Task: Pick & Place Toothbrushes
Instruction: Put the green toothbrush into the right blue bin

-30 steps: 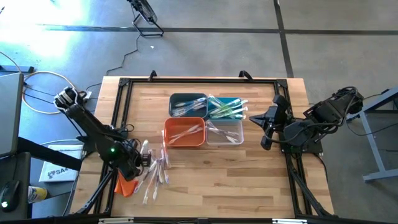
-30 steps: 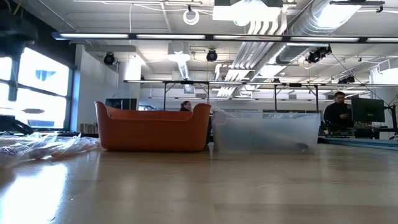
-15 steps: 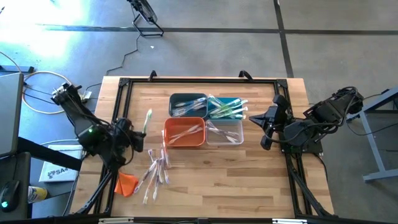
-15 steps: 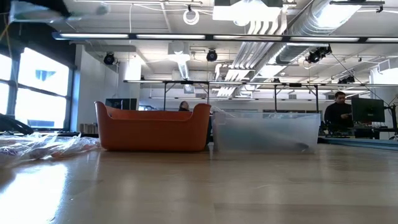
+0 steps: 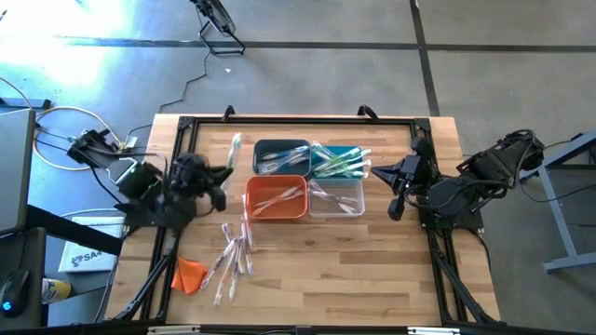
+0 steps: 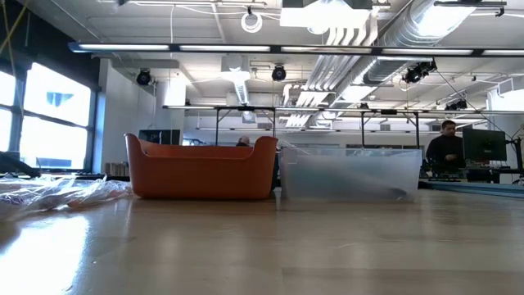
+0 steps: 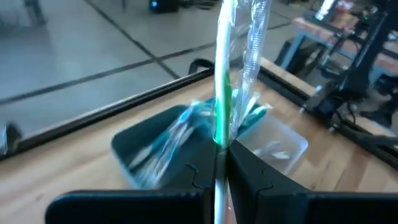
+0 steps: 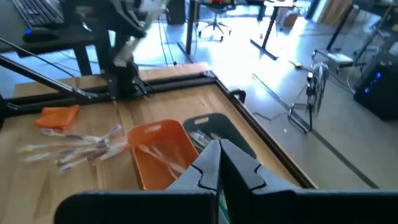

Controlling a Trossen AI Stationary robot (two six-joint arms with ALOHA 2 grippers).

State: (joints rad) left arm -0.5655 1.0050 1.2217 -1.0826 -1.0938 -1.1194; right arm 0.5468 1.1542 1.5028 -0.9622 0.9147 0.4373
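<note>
Gripping 1 green-handled toothbrush (image 5: pixel 233 149) at its lower end, the left gripper (image 5: pixel 222 177) hovers above the table's left side, just beside the dark grey bin (image 5: pixel 279 156). Its long axis runs away from the fingers toward the table's far edge. The right gripper (image 5: pixel 399 191), clenched empty, waits beside the clear bin (image 5: pixel 339 198).

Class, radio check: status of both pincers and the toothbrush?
Left pincer shut on green toothbrush, aloft left of bins. Right pincer shut, empty, waiting. Nothing blocking.
</note>
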